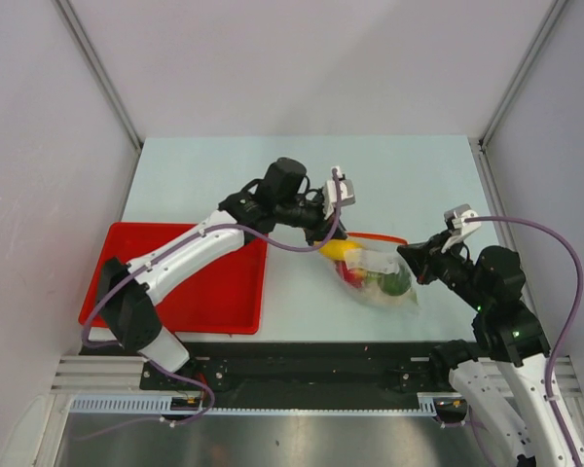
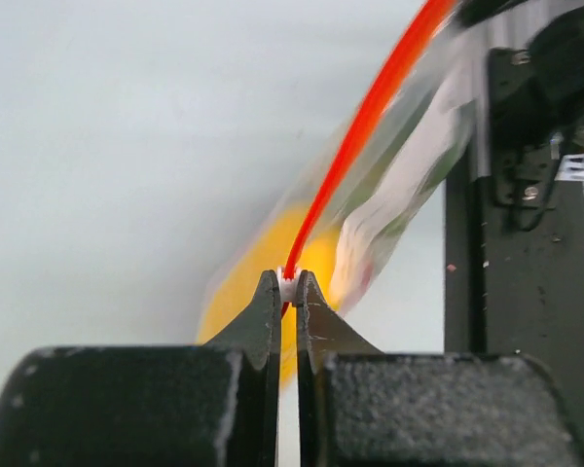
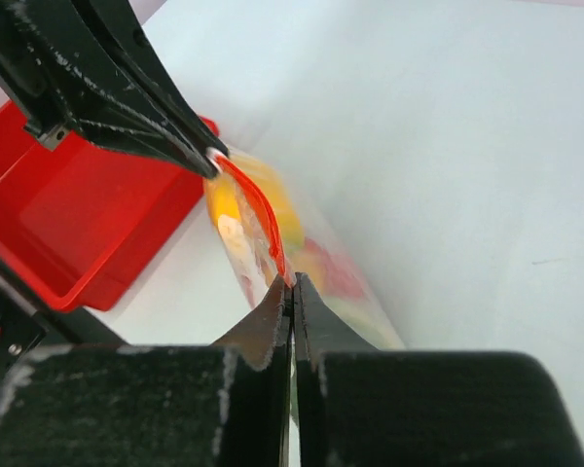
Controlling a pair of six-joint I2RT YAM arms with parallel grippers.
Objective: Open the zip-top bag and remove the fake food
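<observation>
The clear zip-top bag [image 1: 378,279] hangs stretched between my two grippers, just right of the table's middle. Its red zip strip [image 2: 368,119] runs taut from one gripper to the other. My left gripper [image 2: 288,284] is shut on the small white slider at the strip's left end. At the other end, my right gripper [image 3: 292,282] is shut on the bag's edge beside the red strip [image 3: 258,206]. The fake food sits inside the bag: a yellow oval [image 1: 338,249], red balls [image 1: 353,274] and a green piece [image 1: 396,283]. The left fingers [image 3: 165,122] show in the right wrist view.
A red flat tray [image 1: 190,287] lies at the left of the table [image 1: 409,185], under the left arm, and also shows in the right wrist view [image 3: 49,219]. White walls enclose the table on three sides. A black rail [image 1: 302,355] runs along the near edge.
</observation>
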